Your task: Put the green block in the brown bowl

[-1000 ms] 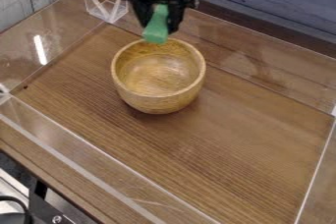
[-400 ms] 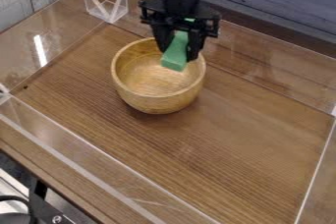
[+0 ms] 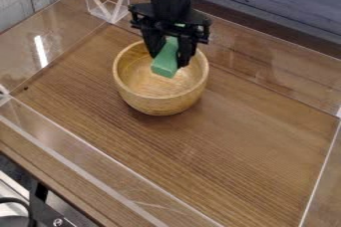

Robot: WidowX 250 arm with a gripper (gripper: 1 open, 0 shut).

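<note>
The brown bowl [image 3: 151, 90] stands on the wooden table, round with thick walls and a honey-coloured inside. Over its far side my black gripper [image 3: 168, 52] points nearly straight down, shut on the green block [image 3: 167, 60]. The block hangs tilted between the fingers, its lower end just above the bowl's inside near the far rim. The block's upper end is hidden by the fingers.
Clear acrylic walls [image 3: 54, 32] ring the wooden table top [image 3: 226, 151]. A small clear stand [image 3: 104, 7] sits at the far left corner. A dark wall and the table's edge run behind the arm.
The gripper, still holding the green block, came nearer and lower, from beyond the bowl's far rim to over the bowl's inside.
</note>
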